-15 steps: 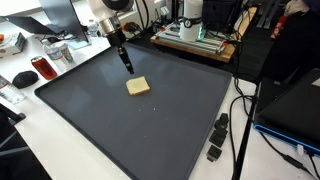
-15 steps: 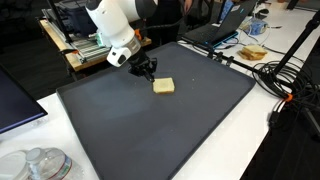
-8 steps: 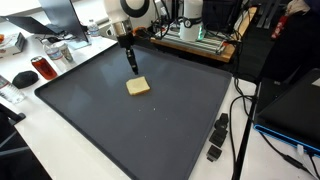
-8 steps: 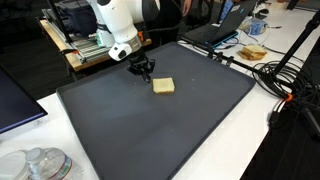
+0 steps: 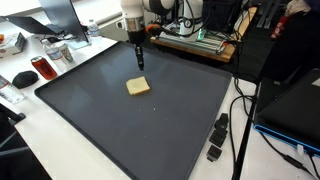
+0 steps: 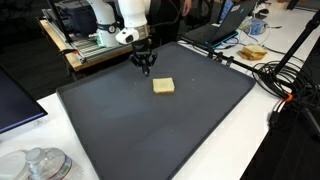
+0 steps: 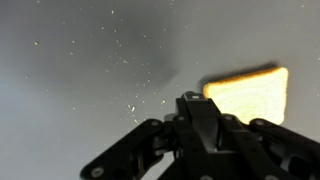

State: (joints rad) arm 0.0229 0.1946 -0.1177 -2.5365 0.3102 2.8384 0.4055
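The black robot hand is closed on a small black object. It has moved sideways a little, near the flat yellow square piece, which stays on the dark grey mat.

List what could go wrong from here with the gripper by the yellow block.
1. The gripper hangs off to one side of the block, not over it, and its jaws look shut on a small black object in the wrist view. Coming down like this would likely shove the block rather than grasp it.
2. The block lies loose and flat on the mat, so a glancing touch may slide it.
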